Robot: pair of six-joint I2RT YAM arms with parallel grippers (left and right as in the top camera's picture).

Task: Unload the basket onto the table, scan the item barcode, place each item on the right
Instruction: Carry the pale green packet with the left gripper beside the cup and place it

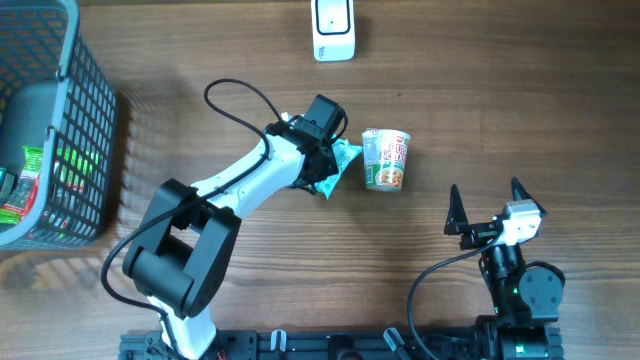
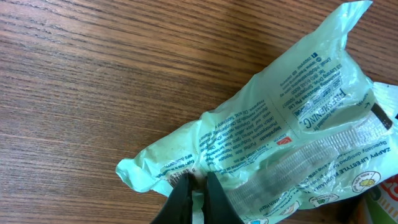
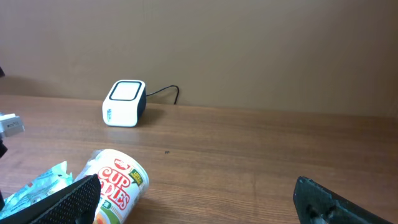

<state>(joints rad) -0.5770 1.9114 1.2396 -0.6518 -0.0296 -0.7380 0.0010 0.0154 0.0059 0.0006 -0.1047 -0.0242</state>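
A pale green wipes packet (image 2: 286,143) lies on the wooden table, left of centre (image 1: 343,160). My left gripper (image 2: 198,180) is shut on the packet's crinkled near end, pinching a fold of film. Part of a barcode (image 2: 172,182) shows just left of the fingers. From overhead, the left gripper (image 1: 330,165) sits on the packet's left side. The white scanner (image 1: 333,25) stands at the table's far edge, also visible in the right wrist view (image 3: 124,102). My right gripper (image 1: 486,190) is open at the near right, holding nothing (image 3: 196,199).
A cup-noodles tub (image 1: 386,160) lies on its side just right of the packet (image 3: 115,183). A grey wire basket (image 1: 60,130) with several items fills the far left. The scanner's cable (image 3: 165,92) runs along the back wall.
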